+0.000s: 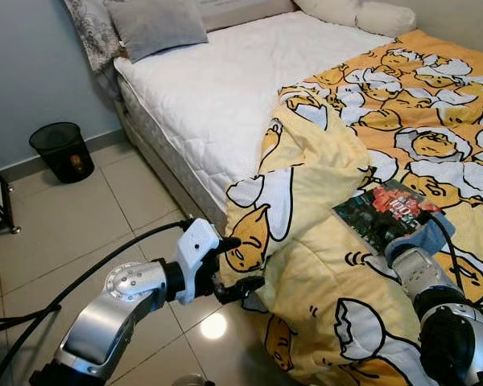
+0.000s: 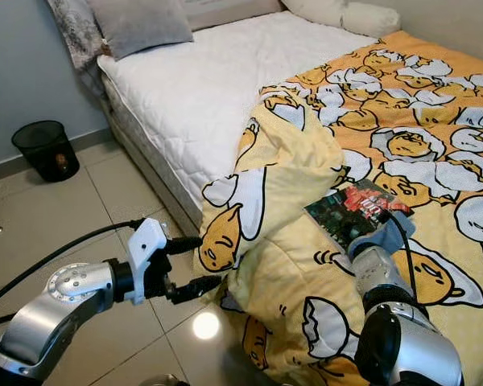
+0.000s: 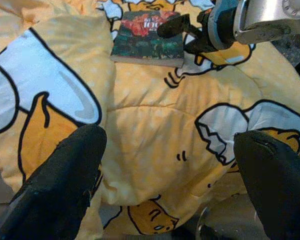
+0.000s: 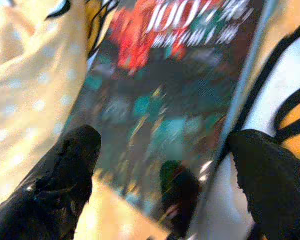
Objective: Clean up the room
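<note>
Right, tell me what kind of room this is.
A bedroom, most likely: a bed with a bare white mattress, pillows at its head, and a yellow cartoon blanket hanging off the side toward the tiled floor, with a small black bin by the wall.

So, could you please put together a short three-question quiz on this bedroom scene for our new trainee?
1. True or false: the book lies on the yellow cartoon blanket on the bed.
2. Which tool is closest to the book? A) left tool B) right tool
3. Fill in the missing word: the black mesh bin stands on the tiled ____ beside the bed.

Key:
1. True. The book rests flat on the blanket near the bed's edge.
2. B. The right tool, fingers spread, reaches at the book; the left tool, also open, is at the blanket's hanging edge.
3. floor.
</note>
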`<state>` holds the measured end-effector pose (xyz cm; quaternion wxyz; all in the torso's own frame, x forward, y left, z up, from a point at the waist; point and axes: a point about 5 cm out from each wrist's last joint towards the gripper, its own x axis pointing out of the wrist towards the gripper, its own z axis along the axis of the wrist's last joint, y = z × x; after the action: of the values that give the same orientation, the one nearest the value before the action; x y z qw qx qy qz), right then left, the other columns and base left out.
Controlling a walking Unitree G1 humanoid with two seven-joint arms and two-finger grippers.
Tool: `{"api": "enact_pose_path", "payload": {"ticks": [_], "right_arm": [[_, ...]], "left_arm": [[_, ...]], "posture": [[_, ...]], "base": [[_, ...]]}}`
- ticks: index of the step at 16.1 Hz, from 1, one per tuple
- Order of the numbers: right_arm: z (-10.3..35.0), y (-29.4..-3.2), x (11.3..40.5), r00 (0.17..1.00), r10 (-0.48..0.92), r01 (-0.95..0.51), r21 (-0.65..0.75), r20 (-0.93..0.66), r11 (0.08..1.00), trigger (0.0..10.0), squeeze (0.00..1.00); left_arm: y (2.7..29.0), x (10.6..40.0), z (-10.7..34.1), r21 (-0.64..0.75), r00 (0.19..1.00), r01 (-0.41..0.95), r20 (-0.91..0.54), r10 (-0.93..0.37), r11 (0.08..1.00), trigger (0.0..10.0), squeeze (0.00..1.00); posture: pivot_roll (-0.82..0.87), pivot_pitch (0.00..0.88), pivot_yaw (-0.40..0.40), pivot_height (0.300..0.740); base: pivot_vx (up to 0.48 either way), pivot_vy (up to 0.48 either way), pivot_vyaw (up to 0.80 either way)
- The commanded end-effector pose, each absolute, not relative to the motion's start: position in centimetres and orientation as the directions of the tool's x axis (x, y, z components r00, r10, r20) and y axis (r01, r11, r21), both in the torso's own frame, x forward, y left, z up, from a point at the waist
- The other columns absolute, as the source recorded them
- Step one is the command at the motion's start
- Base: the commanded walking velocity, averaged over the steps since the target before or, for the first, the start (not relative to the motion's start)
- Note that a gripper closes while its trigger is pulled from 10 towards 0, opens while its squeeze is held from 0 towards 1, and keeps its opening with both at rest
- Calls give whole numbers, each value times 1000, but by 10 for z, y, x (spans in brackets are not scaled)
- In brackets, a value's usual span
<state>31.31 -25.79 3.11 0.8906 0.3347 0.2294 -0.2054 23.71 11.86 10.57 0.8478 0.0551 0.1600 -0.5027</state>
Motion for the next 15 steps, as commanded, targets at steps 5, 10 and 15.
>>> {"api": "enact_pose_path", "payload": {"ticks": [5, 10, 15], "right_arm": [[28, -238, 317, 860, -103, 466, 689, -499, 555, 10000, 0], [7, -229, 301, 793, -125, 578, 672, -596, 464, 10000, 0], [3, -222, 299, 814, -167, 577, 743, -556, 340, 10000, 0]], "left_arm": [[128, 229, 113, -52, 449, 867, -350, -822, 496, 10000, 188], [135, 221, 115, -55, 459, 856, -375, -805, 514, 10000, 188], [140, 213, 118, -64, 460, 850, -394, -796, 523, 10000, 184]], "posture": [[185, 34, 53, 740], [235, 59, 50, 740], [270, 84, 56, 740]], "base": [[0, 0, 0], [0, 0, 0], [0, 0, 0]]}}
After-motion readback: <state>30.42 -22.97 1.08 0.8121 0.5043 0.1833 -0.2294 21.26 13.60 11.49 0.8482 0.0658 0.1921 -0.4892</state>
